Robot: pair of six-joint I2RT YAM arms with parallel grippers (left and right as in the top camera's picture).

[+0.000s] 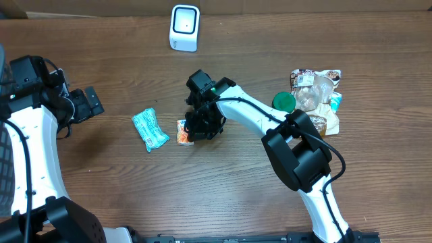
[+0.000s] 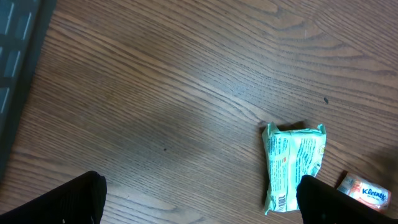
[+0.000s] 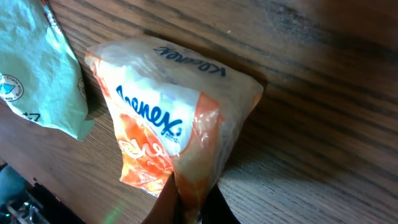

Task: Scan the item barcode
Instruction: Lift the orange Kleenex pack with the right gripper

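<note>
An orange and white Kleenex tissue packet (image 3: 168, 112) lies on the wooden table, and my right gripper (image 3: 194, 210) is shut on its near edge, pinching the wrapper between both fingers. In the overhead view the packet (image 1: 181, 132) sits mid-table just left of the right gripper (image 1: 194, 131). A white barcode scanner (image 1: 184, 28) stands at the table's far edge. My left gripper (image 1: 91, 102) hovers open at the far left with nothing between its fingers (image 2: 81, 200).
A teal snack packet (image 1: 149, 129) lies left of the tissue packet; its barcode end (image 2: 283, 198) shows near my left gripper's right finger. Several wrapped items (image 1: 317, 101) and a green lid (image 1: 283, 102) are piled at the right.
</note>
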